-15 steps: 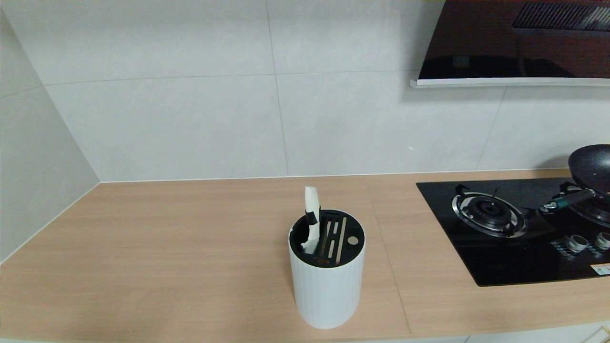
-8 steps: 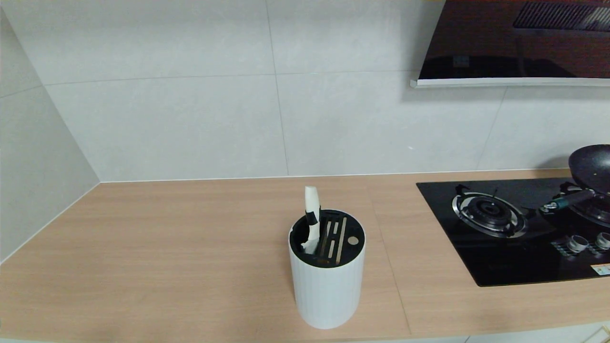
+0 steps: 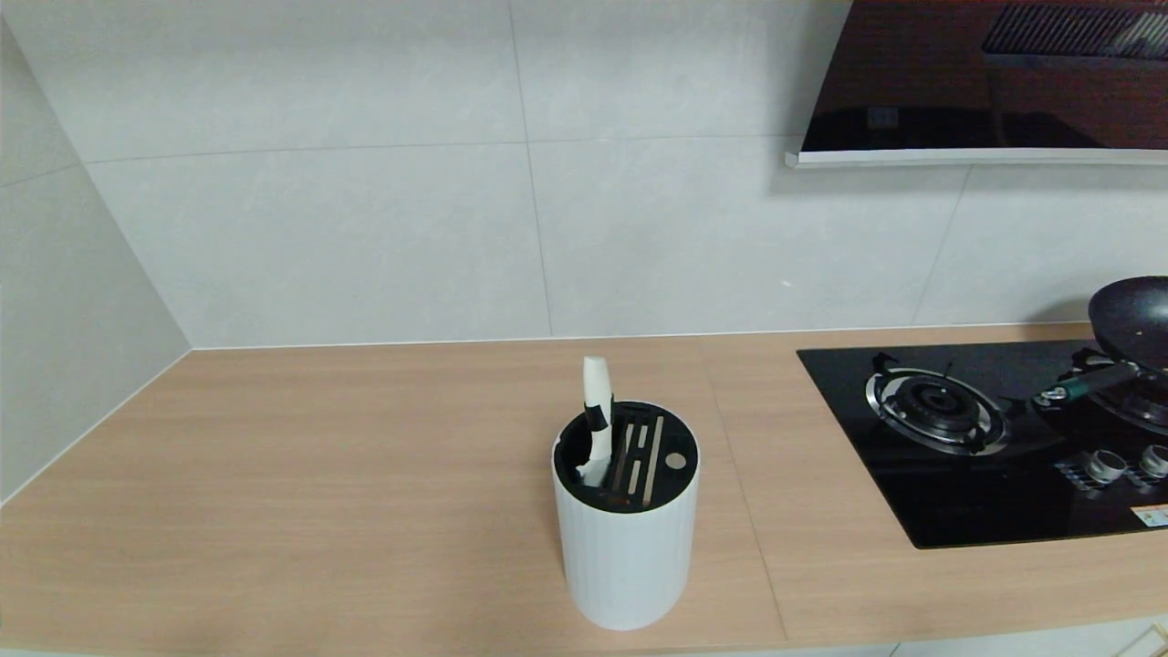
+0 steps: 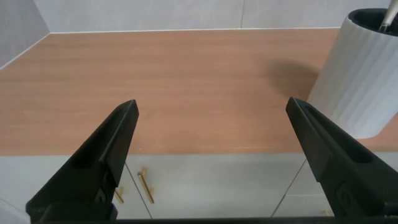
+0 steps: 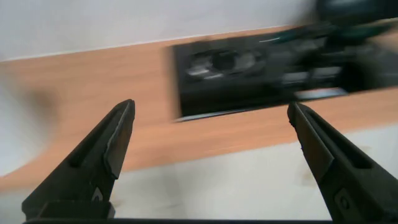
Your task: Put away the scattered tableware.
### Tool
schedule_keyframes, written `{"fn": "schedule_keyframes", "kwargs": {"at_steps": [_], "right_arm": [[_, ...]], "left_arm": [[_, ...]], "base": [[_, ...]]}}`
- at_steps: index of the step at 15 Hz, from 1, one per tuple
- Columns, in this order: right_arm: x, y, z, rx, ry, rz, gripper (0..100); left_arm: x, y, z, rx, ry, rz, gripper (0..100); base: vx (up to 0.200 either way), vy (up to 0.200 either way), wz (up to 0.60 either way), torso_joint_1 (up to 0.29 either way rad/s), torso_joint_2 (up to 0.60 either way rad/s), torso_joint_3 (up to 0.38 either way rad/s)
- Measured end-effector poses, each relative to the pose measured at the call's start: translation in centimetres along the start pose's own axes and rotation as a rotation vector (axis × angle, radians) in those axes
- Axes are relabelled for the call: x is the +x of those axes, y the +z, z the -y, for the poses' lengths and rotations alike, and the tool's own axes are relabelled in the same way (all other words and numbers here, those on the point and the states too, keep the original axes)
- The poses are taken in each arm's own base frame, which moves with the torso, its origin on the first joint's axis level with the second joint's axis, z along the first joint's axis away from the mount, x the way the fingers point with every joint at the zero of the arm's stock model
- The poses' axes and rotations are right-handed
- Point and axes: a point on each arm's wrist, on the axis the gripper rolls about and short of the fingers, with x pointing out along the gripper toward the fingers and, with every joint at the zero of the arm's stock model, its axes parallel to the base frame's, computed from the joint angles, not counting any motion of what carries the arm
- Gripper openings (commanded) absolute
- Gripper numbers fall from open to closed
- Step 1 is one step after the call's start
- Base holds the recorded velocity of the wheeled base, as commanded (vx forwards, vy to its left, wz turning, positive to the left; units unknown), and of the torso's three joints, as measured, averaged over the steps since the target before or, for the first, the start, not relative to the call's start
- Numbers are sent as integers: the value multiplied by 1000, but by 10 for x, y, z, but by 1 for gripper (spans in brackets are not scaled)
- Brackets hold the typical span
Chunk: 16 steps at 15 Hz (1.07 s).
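Head view: stiff, probably light knife (image 3: pixel 595 388) in holder (image 3: pixel 626 547), graspable by handle; left gripper (image 4: pixel 211 104), right gripper (image 5: pixel 209 107) agape, empty.

So on my end the right gripper (image 5: pixel 210 106) is sitting out in front of the counter edge, with its two dark fingers (image 5: pixel 99 162) spread wide apart. Past the tips I've got the wooden countertop (image 5: pixel 93 81) with the black hob (image 5: pixel 249 71) set into it, and the pale wall (image 5: pixel 124 25) running along behind. Below the counter edge there's the white cabinet front (image 5: pixel 236 180).
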Motion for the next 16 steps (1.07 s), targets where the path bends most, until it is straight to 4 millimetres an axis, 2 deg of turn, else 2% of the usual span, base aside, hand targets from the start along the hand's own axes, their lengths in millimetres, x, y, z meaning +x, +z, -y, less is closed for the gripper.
{"fn": "schedule_keyframes", "kwargs": {"at_steps": [5, 8, 16], "right_arm": [[0, -2, -2, -112, 102, -15, 100], [0, -2, -2, -44, 74, -19, 100], [0, -2, -1, -47, 54, -22, 100]], "left_arm": [[0, 0, 0, 0, 0, 0, 100], [0, 0, 0, 0, 0, 0, 100], [0, 0, 0, 0, 0, 0, 100]], "base": [[0, 0, 0, 0, 0, 0], [0, 0, 0, 0, 0, 0], [0, 0, 0, 0, 0, 0]]}}
